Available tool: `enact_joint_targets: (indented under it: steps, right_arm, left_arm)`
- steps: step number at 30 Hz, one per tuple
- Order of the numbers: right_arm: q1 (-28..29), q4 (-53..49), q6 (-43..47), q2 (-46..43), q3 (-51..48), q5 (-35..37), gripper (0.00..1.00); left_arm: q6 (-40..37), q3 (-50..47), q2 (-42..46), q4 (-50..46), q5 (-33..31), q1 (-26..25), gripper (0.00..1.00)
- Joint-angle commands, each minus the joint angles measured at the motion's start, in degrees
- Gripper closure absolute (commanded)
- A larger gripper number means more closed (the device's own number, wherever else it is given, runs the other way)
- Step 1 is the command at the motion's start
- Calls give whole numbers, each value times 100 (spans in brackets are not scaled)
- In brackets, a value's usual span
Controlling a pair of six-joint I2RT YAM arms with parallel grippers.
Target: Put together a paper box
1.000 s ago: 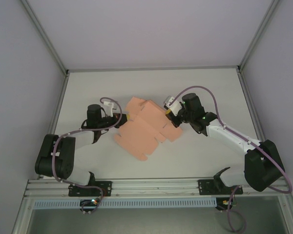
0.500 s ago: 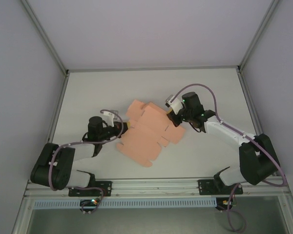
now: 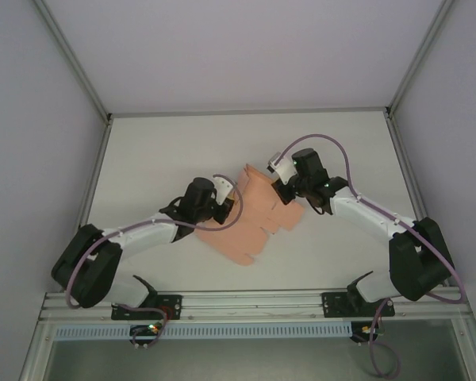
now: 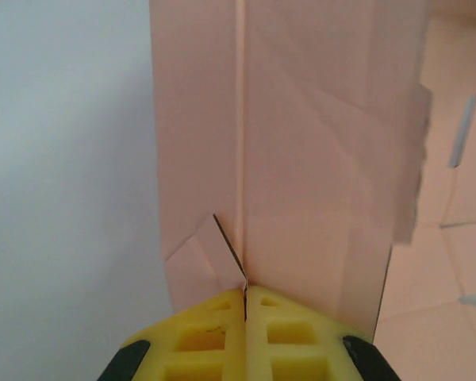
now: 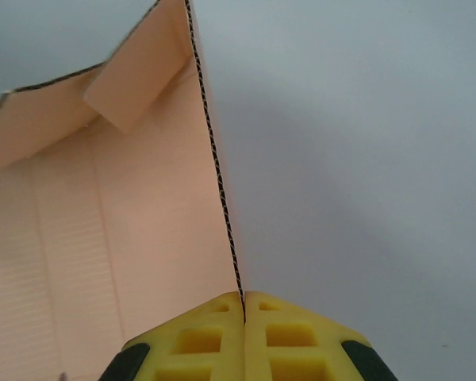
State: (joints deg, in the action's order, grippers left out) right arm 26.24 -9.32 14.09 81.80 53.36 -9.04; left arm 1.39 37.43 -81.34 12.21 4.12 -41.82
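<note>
Paper box (image 3: pixel 258 216) edges clamped in left claw (image 4: pixel 245 295) and right claw (image 5: pixel 243 298).

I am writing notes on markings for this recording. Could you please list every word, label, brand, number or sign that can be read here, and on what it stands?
There are none to read.
The paper box is plain salmon-pink card, with no print.
The yellow pads of the left end effector and of the right end effector carry no lettering.
The table bears no label or sign.
</note>
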Motion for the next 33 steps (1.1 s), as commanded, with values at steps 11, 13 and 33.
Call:
enact_joint_targets:
  steps: [11,13,33]
  right_arm:
    - [-108,-705,-1125,365,584,302,100]
    - [-110,-746,-1190,441,635,247,100]
    - [-51,-1197,-1554,770,913,166,100]
  left_arm:
    - [2347,-1672,789,1978,472,1485,100]
    - [2453,-1820,856,2086,634,1639,100]
    - [491,-1108,-123,2110,-455,-388,100]
